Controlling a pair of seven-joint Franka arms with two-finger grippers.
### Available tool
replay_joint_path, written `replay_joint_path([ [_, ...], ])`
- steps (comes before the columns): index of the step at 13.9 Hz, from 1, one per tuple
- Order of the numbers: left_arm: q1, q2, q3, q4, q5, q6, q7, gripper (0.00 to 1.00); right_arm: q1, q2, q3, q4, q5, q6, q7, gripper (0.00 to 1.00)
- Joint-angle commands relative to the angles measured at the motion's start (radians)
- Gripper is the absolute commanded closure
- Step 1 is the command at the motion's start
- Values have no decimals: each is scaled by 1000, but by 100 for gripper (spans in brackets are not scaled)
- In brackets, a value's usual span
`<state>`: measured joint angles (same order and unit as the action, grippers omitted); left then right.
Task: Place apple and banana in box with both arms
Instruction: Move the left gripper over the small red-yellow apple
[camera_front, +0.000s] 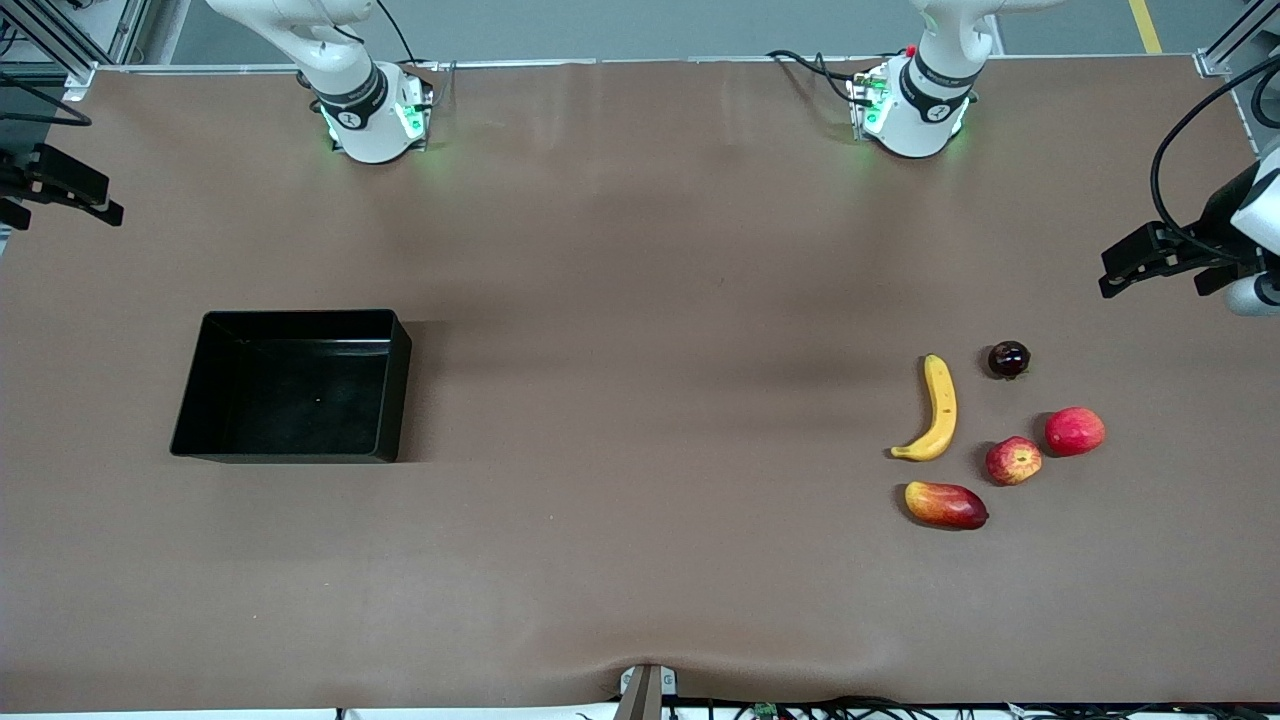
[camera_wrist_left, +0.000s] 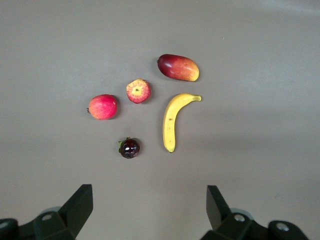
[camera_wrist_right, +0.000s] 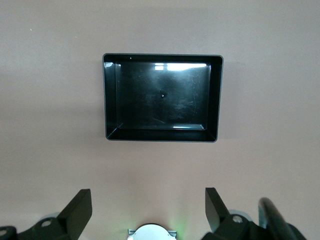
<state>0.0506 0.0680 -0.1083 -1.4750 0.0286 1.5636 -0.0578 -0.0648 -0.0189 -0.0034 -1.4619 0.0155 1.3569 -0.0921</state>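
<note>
The table (camera_front: 640, 300) is covered with a smooth brown cloth. The box (camera_front: 290, 385) is a shiny black plastic tray with sloping walls, and it has nothing in it. It sits toward the right arm's end of the table.

The fruits lie in a small bunch toward the left arm's end. The banana (camera_front: 938, 410) is long, curved and yellow with a dark tip. The apple (camera_front: 1013, 460) is small and round, red with yellow streaks, and it sits just beside the banana. A pinkish-red round fruit (camera_front: 1074, 431) is near the apple. A red-yellow mango (camera_front: 945, 504) lies closest to the front edge. A dark shiny round fruit (camera_front: 1008, 359) sits farthest from that edge.

The left gripper (camera_wrist_left: 150, 205) hangs over the table near the fruits, fingers wide apart, holding nothing. The right gripper (camera_wrist_right: 148, 207) hangs over the table near the box, fingers wide apart too, holding nothing.
</note>
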Motion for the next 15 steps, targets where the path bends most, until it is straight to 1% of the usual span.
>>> replay_joint_path([
  [1,-8,13,-4,13,5,-7,13,0,3,-18,-1,-20,0,8,-3,0],
  [3,-9,18,-4,27,5,-4,7,0,0,-18,-1,-18,0,8,-3,0],
  [6,-2,71,-2,45,5,-1,12,0,-1,-13,-1,-14,0,10,-5,0],
  [7,-2,100,-2,42,10,30,3,0,-3,-12,-1,-9,0,14,-5,0],
  [8,6,130,-1,32,8,106,3,0,-7,-7,-3,-5,0,28,-12,0],
  [10,11,202,-1,1,10,191,6,0,-15,17,-7,18,-2,39,-15,0],
  [11,9,225,2,-37,10,252,6,0,-27,28,-7,18,1,47,-27,0],
  [13,12,246,6,-140,11,431,6,0,-38,62,-7,14,-11,53,-96,0],
  [14,24,269,6,-151,13,491,13,0,-52,66,-9,17,-20,53,-153,0],
  [15,32,306,6,-142,14,531,13,0,-65,73,-10,14,-26,54,-203,0],
])
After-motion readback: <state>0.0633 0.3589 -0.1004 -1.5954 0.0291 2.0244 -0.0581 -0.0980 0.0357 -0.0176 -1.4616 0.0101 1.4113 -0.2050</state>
